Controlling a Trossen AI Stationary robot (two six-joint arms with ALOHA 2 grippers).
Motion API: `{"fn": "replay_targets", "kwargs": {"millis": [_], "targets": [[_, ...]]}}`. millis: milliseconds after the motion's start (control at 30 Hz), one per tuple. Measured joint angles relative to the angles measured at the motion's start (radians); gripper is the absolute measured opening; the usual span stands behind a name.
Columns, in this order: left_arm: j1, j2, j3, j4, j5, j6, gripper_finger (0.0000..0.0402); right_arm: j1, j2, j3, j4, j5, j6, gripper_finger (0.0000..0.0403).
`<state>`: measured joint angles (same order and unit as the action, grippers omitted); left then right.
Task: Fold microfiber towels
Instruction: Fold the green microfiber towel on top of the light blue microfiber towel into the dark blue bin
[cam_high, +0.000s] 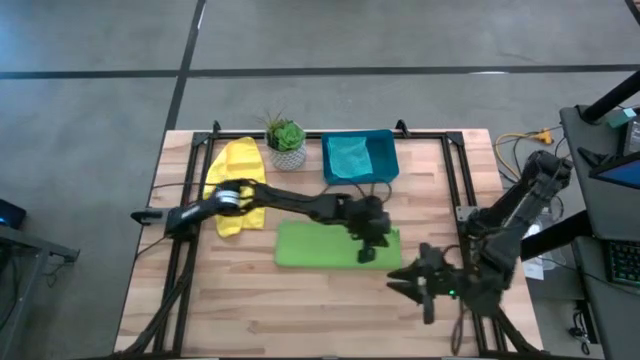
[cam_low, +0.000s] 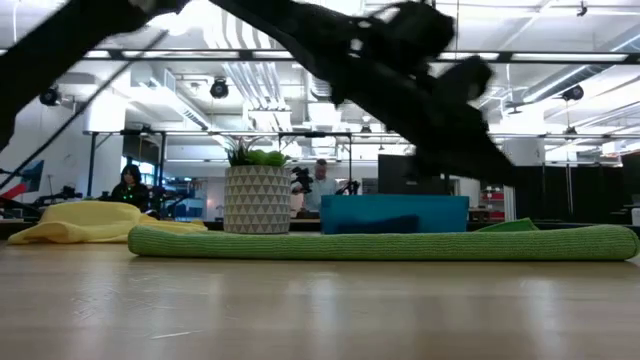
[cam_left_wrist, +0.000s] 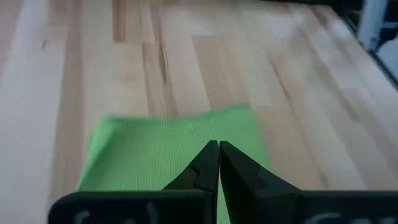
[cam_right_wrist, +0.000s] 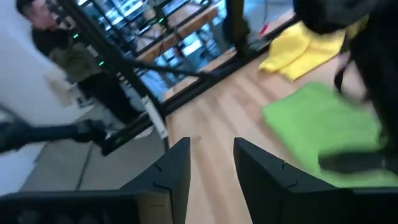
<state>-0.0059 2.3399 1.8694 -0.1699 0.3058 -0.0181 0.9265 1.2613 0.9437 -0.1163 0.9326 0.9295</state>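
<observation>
Pressed together with nothing between them: so stand the jaws of the left gripper (cam_left_wrist: 218, 163), poised above the right end of the flat light-green microfiber towel (cam_high: 335, 245), seemingly just clear of the cloth rather than pinching it. Likely shut so as to press or smooth a fold, not to lift. Lying mid-table as a long, low rectangle, already doubled over to judge by the thick rolled edge in the low view (cam_low: 380, 243); at least one more fold probably needed. Spread partway and gripping nothing: the jaws of the right gripper (cam_right_wrist: 211, 162), waiting near the table's right front corner (cam_high: 425, 278), just beside the green cloth's corner, well placed to catch that end when called for. Crumpled at the back left, the soft yellow microfiber towel (cam_high: 236, 180), unfolded, queued for later. Resting in the rigid teal-blue plastic tray (cam_high: 390, 140) at the back, a teal cloth (cam_high: 349, 156), apparently the stack for finished pieces. Between those two, a small green potted plant in a patterned white pot (cam_high: 286, 140), clear of the work. Beyond the table, people in the room (cam_right_wrist: 68, 56).
</observation>
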Motion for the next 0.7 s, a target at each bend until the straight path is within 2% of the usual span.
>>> {"fn": "replay_targets", "kwargs": {"millis": [167,300,433,600,700], "targets": [[-0.006,0.176,0.245,-0.148,-0.060,-0.001,0.0000,0.062,-0.011,0.134,-0.269,0.106,0.067,0.0118],[-0.002,0.238,0.349,-0.319,-0.248,-0.016,0.0000,0.078,-0.009,0.234,-0.451,0.119,0.092,0.0118],[0.024,0.240,0.354,-0.399,-0.382,-0.110,0.0000,0.077,-0.005,0.290,-0.572,0.119,0.087,0.0118],[0.072,0.215,0.356,-0.572,-0.562,-0.322,0.0000,0.077,-0.004,0.304,-0.716,0.124,0.138,0.0118],[0.077,0.170,0.338,-0.615,-0.641,-0.269,0.0000,0.077,-0.004,0.292,-0.785,0.126,0.207,0.0118]]}}
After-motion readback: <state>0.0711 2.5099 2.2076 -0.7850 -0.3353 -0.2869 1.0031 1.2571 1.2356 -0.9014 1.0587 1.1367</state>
